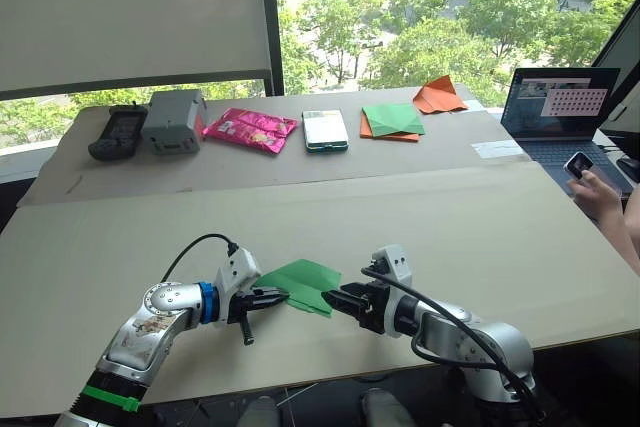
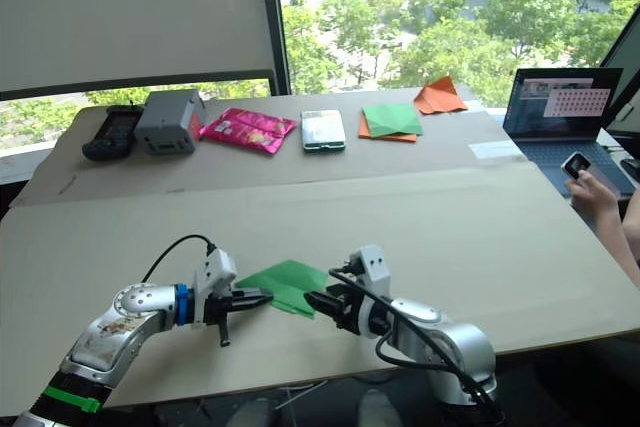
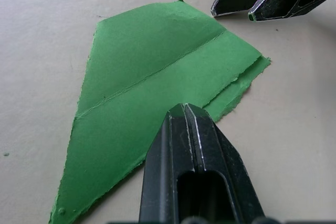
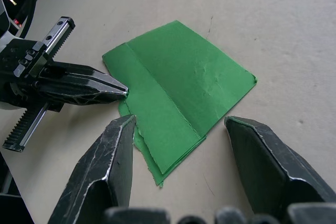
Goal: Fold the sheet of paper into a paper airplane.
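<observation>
Flanking one sheet of paper (image 1: 306, 285): two pincers, left (image 1: 282, 297), right (image 1: 331, 299).

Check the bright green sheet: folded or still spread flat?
Folded. The sheet of paper lies on the table in stacked layers with a crease line and offset ragged edges; not yet a dart shape.

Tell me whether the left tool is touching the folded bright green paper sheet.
Touching. In the left wrist view the shut left tool presses on the folded bright green paper sheet.

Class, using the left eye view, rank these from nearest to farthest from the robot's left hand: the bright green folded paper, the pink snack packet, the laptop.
1. Bright green folded paper, at the left hand.
2. Pink snack packet, far side of table.
3. Laptop, far right corner.
</observation>
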